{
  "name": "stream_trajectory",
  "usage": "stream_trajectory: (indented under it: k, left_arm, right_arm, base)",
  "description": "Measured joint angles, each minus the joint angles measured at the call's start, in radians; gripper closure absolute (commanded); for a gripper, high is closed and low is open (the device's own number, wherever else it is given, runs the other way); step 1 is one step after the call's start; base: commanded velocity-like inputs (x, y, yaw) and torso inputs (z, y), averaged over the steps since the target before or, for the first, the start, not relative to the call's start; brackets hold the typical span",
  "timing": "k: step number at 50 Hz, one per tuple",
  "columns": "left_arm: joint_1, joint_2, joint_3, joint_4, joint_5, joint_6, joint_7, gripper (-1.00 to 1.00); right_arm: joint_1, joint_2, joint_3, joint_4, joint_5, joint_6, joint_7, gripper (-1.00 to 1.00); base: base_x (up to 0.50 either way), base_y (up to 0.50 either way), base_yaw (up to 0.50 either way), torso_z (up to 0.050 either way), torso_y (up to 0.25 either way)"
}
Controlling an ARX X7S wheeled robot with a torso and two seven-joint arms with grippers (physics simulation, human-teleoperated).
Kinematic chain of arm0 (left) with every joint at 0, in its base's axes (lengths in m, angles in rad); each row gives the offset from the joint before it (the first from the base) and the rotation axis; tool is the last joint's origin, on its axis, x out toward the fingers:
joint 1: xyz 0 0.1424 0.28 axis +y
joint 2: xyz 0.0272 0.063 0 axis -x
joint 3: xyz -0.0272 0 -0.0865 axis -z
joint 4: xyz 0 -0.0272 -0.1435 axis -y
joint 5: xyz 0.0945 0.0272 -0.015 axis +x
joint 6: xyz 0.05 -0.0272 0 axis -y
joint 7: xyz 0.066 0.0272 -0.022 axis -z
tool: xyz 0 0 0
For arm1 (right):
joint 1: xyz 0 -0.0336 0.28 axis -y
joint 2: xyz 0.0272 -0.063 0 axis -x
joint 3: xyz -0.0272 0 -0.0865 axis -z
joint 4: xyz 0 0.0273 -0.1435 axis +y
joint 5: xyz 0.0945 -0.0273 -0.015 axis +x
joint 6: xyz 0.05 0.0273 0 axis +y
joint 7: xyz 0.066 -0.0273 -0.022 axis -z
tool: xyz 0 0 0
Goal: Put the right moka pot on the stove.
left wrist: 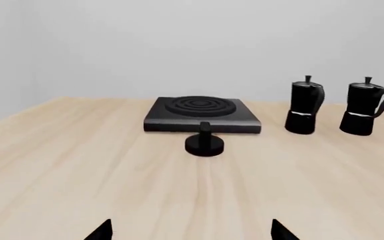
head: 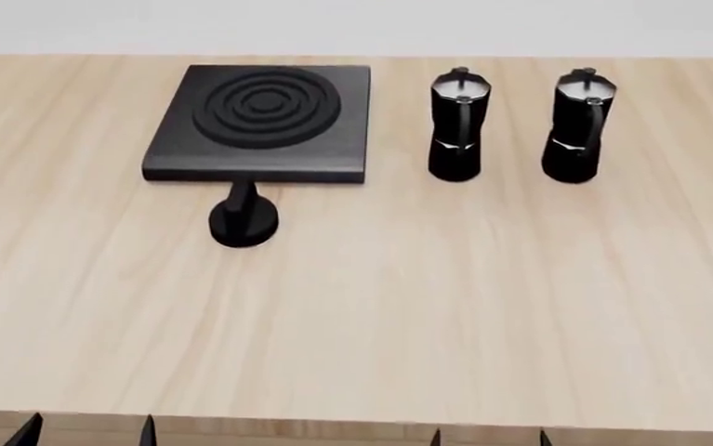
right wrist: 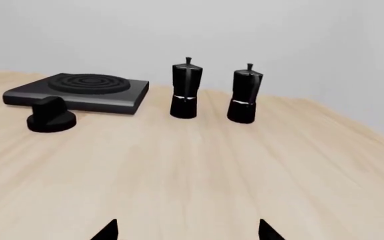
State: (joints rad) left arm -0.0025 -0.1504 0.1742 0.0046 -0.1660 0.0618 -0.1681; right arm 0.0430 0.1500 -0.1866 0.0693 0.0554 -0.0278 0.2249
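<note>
Your target, the right moka pot, is a small black pot with flat sides, a grey lid with a little knob on top and a curved black handle. It stands upright on the pale wooden table, far ahead of your right claw and a bit to its right. You see it in the right wrist view too, well apart from the claw tips. Nothing is touching it.

Just beside it, on its left, stands a second black pot that looks the same. The two pots do not touch. This one is almost straight ahead of your right claw.

Farther left lies the stove, a flat square black slab with raised black rings on top. It sits far ahead of your left claw and a bit to its right. Its top is bare. A black oval knob rests on the table right at the stove's near edge, closer to your claws than the stove is.

Both claws hang low at the near edge of the table. Only their dark tips show. The two tips of the right claw are spread apart with nothing between them. The left claw's tips are spread apart as well, holding nothing.
</note>
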Motion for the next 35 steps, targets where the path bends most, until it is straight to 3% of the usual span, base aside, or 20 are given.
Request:
stream_trajectory:
  k: [22,35]
  left_arm:
    - [0.0,-0.012,0.013,0.003,-0.013,0.006,-0.014,-1.0]
    - [-0.001,-0.018,0.021,0.001,-0.019,0.012,-0.021,-1.0]
  right_arm:
    - [0.001,0.012,-0.016,-0.003,0.008,-0.002,0.014,-1.0]
    - [0.005,0.016,-0.019,0.006,0.028,-0.008,0.014,-1.0]
  base:
    - [0.11,0.13,0.0,0.0,0.0]
    - [0.07,0.0,0.0,0.0,0.0]
